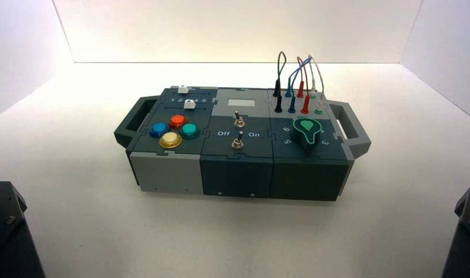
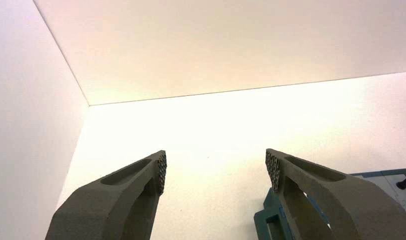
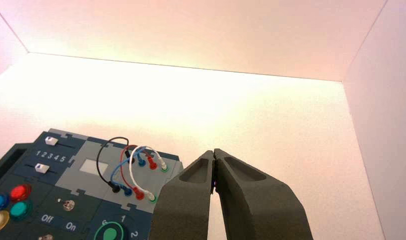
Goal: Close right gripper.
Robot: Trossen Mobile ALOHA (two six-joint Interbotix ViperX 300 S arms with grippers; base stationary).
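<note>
The dark box point(image 1: 238, 174) stands in the middle of the white table. My right gripper point(image 3: 214, 152) is shut and empty, its fingertips touching, held in the air off the box's right side; the looped wires point(image 3: 133, 172) lie beside it. In the high view the right arm's base point(image 1: 467, 231) shows at the bottom right corner. My left gripper point(image 2: 214, 167) is open and empty, parked off the box's left side, with the box's handle point(image 2: 271, 222) by one finger. Its base point(image 1: 6, 231) shows at the bottom left.
The box bears coloured buttons point(image 1: 173, 130), two white sliders point(image 1: 186, 97), two toggle switches point(image 1: 238, 130) lettered Off and On, a green knob point(image 1: 306, 130) and plugged wires point(image 1: 296, 81). Handles point(image 1: 351, 133) stick out at each end. White walls point(image 1: 238, 29) enclose the table.
</note>
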